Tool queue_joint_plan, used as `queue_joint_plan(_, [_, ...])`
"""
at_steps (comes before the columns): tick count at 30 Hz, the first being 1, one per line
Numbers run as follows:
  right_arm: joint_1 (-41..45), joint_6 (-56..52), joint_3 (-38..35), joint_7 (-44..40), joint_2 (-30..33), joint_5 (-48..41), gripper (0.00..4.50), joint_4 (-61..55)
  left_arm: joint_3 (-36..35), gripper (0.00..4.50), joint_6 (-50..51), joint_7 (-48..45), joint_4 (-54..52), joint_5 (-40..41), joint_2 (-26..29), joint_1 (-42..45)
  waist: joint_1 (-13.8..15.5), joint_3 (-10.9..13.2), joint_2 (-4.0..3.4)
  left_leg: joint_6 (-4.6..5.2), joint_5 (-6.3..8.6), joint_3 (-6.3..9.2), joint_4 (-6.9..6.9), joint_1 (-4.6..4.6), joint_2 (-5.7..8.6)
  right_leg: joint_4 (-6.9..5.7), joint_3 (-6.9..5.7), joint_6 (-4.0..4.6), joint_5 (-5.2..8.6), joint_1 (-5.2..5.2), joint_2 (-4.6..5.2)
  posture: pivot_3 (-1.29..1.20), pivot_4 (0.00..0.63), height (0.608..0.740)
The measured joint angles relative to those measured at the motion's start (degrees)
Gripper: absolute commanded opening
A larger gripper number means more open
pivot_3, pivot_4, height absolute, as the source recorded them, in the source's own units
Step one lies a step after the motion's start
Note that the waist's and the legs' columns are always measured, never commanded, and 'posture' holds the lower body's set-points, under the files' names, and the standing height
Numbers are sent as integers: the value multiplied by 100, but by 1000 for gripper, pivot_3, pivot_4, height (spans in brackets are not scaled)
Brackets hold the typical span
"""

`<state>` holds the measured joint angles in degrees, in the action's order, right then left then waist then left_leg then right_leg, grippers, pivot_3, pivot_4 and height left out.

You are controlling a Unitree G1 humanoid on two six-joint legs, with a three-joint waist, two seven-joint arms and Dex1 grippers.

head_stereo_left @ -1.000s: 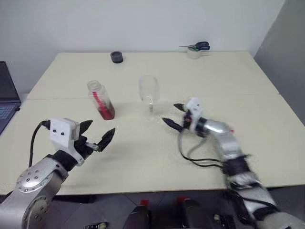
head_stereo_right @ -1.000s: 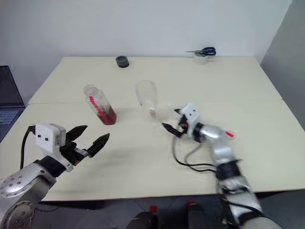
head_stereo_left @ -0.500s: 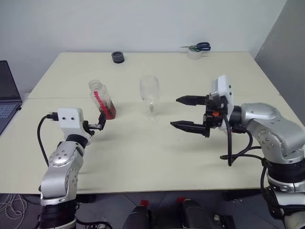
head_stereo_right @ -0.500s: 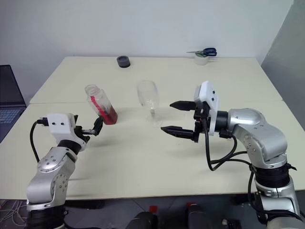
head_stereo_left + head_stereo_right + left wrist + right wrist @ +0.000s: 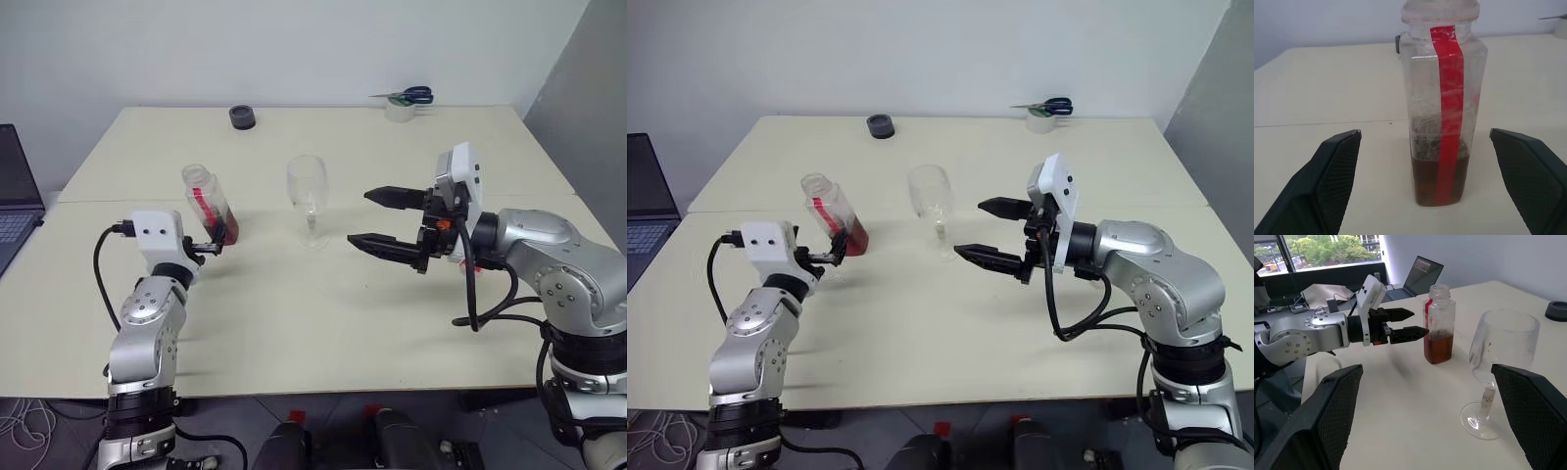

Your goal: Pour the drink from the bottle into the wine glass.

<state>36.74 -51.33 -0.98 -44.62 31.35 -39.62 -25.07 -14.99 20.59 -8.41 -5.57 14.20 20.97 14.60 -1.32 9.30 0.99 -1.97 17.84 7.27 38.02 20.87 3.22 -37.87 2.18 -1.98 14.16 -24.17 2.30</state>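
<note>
Your left gripper (image 5: 1425, 186) jaws wide, bottle (image 5: 1442, 112) upright on the surface (image 5: 294, 313) just ahead, centred between them, untouched, right gripper (image 5: 382, 219) jaws wide, level, beside the wine glass (image 5: 308, 199), apart.

Bottle (image 5: 1442, 112) upright on the table (image 5: 1327, 98), red strip facing the camera, dark reddish drink (image 5: 1425, 183) filling roughly its lowest quarter; left gripper (image 5: 1425, 186) fingers spread wide, apparently not touching.

The bottle (image 5: 1442, 112) looks clear plastic with a glossy red strip, the wine glass (image 5: 1496, 369) clear glass, the table (image 5: 294, 313) smooth matt cream, the fingers (image 5: 1327, 176) textured black.
</note>
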Motion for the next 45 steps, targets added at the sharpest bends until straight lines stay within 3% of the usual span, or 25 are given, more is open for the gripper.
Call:
queue_joint_plan(11, [0, -66, 7, 252, -1, -124, 4482, -49, 84, 4500, -254, -206, 475, -51, 0, 291, 0, 0, 0, 0, 0, 0, 0, 0, 0, 0, -1, 0, 0, 0, 0, 0, 150, 740])
queue_joint_plan(23, [26, -91, 9, 474, 15, -213, 4482, -110, 103, 4500, -1204, -278, 2270, -301, 34, 1435, -4, 0, 1, 0, 0, -2, 1, 1, 2, -1, -4, 0, 0, -3, 0, 0, 150, 740])
queue_joint_plan(34, [109, -181, 9, 630, 12, -267, 4482, -115, 110, 4500, -1849, -577, 3208, -418, 71, 1686, -4, 0, 1, 0, 0, 1, 1, 4, 4, -1, -4, -1, 0, -6, 3, 0, 150, 740])
queue_joint_plan(42, [111, -181, 9, 727, 1, -276, 4500, -130, 111, 2087, -1983, -647, 3332, -414, 70, 1773, -11, 0, 1, 0, 0, 0, 1, 4, 4, -3, -2, -1, 0, -9, 3, 0, 150, 740])
queue_joint_plan(45, [111, -181, 9, 743, 1, -328, 4500, -167, 110, 1819, -1983, -681, 3333, -413, 70, 1773, -12, 0, 1, 0, 0, -1, 1, 4, 4, -3, -3, -1, 0, -9, 3, 0, 150, 740])
